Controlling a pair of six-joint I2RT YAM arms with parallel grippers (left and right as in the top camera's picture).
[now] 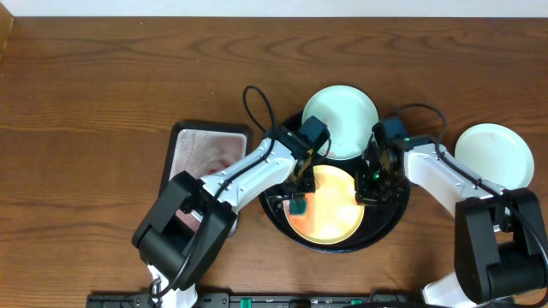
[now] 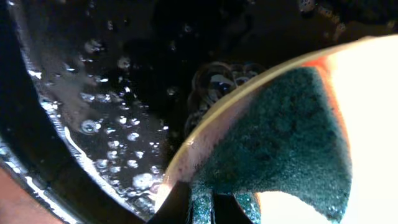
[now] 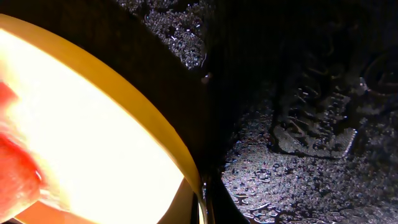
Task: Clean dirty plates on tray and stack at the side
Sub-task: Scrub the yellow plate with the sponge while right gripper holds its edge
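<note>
The yellow plate point(image 1: 330, 205) lies in the black tray point(image 1: 390, 224), with red smears near its left side. My left gripper point(image 1: 297, 198) is shut on the green sponge point(image 2: 280, 143) and presses it on the plate's left part point(image 2: 367, 81). My right gripper point(image 1: 370, 184) is shut on the plate's right rim point(image 3: 155, 130). One mint-white plate point(image 1: 341, 120) rests on the tray's far rim. The other mint-white plate point(image 1: 494, 154) sits on the table at the right, outside the tray.
A small rectangular white dark-rimmed tray point(image 1: 201, 154) with reddish smears lies left of the black tray. The black tray's floor is wet with droplets point(image 3: 298, 155). Wooden table point(image 1: 94, 111) extends to the left and back.
</note>
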